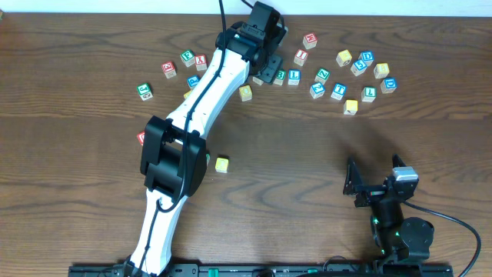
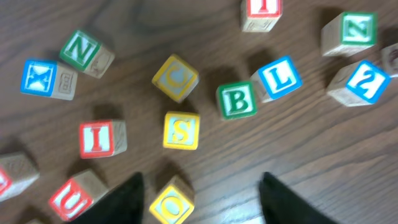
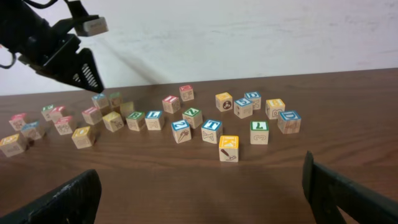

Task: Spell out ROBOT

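Wooden letter blocks lie scattered at the back of the table. My left gripper [image 1: 267, 68] hovers over them, open and empty [image 2: 202, 205]. In the left wrist view a yellow O block [image 2: 171, 202] lies between the fingers, close to the left one. A yellow S [image 2: 181, 129], a yellow C [image 2: 176, 76], a green B [image 2: 237, 99] and a blue L [image 2: 278, 78] lie beyond it. A red U [image 2: 74, 196] sits just outside the left finger. My right gripper [image 1: 354, 183] is open and empty [image 3: 205, 199] well above bare table at the front right. I see no R.
A lone yellow block [image 1: 222, 164] lies mid-table beside the left arm. A red block [image 1: 141, 138] shows partly under the arm. More blocks cluster at the back right [image 1: 361, 65] and back left [image 1: 168, 68]. A yellow hammer-picture block [image 3: 228, 148] is nearest the right gripper.
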You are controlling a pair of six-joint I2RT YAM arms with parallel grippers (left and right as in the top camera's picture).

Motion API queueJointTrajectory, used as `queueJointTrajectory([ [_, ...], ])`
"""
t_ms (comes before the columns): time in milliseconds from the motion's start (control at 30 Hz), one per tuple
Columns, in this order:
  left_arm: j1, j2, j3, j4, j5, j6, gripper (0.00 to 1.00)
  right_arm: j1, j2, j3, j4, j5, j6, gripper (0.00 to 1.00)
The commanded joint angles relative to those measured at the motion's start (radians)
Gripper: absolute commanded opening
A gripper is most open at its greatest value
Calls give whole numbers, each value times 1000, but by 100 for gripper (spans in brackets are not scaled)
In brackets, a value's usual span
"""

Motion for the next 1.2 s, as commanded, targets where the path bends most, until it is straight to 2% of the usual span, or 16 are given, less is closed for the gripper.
queueJointTrajectory([
  [0,13,-19,64,-34,-47,10,48,-6,-3,-2,-3,-6,-10,99],
  [200,63,-146,63,-37,-45,10,48,-6,-3,-2,-3,-6,-10,99],
  [233,73,-172,63,-40,-45,10,42,-6,-3,-2,-3,-6,-10,99],
  [267,88,-208,63,-52,-45,10,29,-6,-3,-2,-3,-6,-10,99],
  [333,114,-255,60,-80,-42,10,21,-6,-3,-2,-3,-6,-10,99],
  [467,166,-318,5,-51,-28,-4,21,-6,-3,-2,-3,-6,-10,99],
  [600,193,-382,-154,21,-18,-24,21,-6,-3,-2,-3,-6,-10,99],
  [767,192,-525,-507,264,-24,-24,21,-6,-3,-2,-3,-6,-10,99],
  [900,188,-625,-708,426,-24,-34,21,-6,-3,-2,-3,-6,-10,99],
  [1033,180,-689,-803,504,-24,-36,20,-6,-3,-2,-3,-6,-10,99],
  [1167,168,-715,-835,523,-75,-35,13,-6,-3,-2,-3,-6,-10,99],
])
